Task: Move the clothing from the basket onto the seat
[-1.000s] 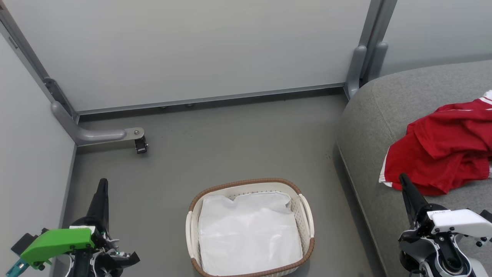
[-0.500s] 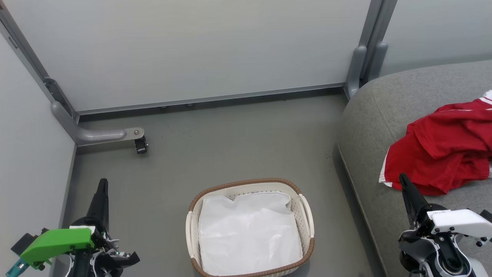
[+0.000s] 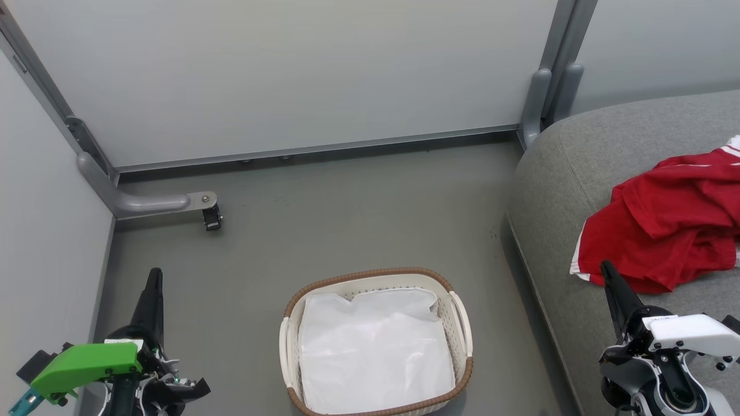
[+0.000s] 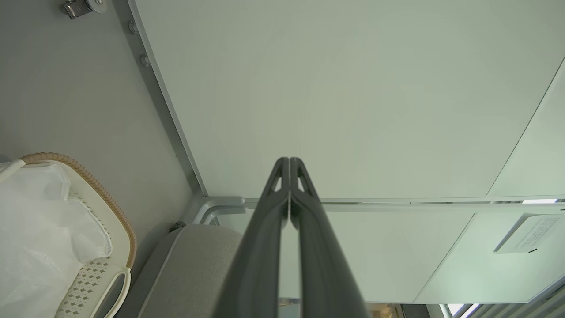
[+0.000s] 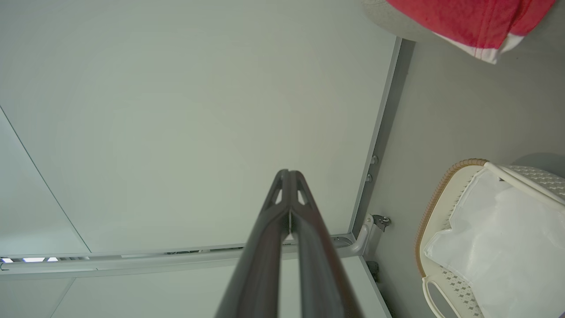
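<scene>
With the clothing [image 3: 665, 225] heaped on the seat [image 3: 555, 190] near its edge and a white sheet [image 3: 376, 352] lying in the basket [image 3: 370, 273], I worry my right gripper [image 3: 606, 267], jaws pressed together as on the left gripper [image 3: 154, 274], could snag the hem beside it and drag it off.

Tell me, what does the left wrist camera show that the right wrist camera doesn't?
Left wrist view: the shut left gripper and a printed notice on the wall. Right wrist view: the shut right gripper and the red clothing lying on the seat. Both: the basket with its white sheet, and the seat's grey edge.
</scene>
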Robot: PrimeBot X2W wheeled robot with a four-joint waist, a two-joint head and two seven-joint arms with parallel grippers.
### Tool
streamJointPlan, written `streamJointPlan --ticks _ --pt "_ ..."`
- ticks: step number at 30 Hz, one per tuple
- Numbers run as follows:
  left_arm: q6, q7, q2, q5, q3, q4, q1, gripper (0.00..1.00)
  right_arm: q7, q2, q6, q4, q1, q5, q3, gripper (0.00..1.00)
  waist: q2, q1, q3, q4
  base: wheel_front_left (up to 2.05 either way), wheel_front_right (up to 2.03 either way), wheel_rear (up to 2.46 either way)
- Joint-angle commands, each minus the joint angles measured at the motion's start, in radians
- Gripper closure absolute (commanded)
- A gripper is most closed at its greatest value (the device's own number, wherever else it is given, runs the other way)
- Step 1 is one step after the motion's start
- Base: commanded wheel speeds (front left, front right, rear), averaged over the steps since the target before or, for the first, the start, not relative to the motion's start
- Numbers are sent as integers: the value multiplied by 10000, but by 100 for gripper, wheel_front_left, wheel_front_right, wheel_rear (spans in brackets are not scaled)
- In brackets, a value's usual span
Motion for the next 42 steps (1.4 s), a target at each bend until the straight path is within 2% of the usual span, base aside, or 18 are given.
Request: streamJointPlan --ticks 1,42 --pt "17 31 16 -30 10 -4 -100 100 28 -63 0 -26 110 39 -19 100 0 0 0 0 0 0 0" --pt "18 29 16 -31 8 -4 -101 100 27 -62 0 -26 110 39 -18 100 0 0 0 0 0 0 0"
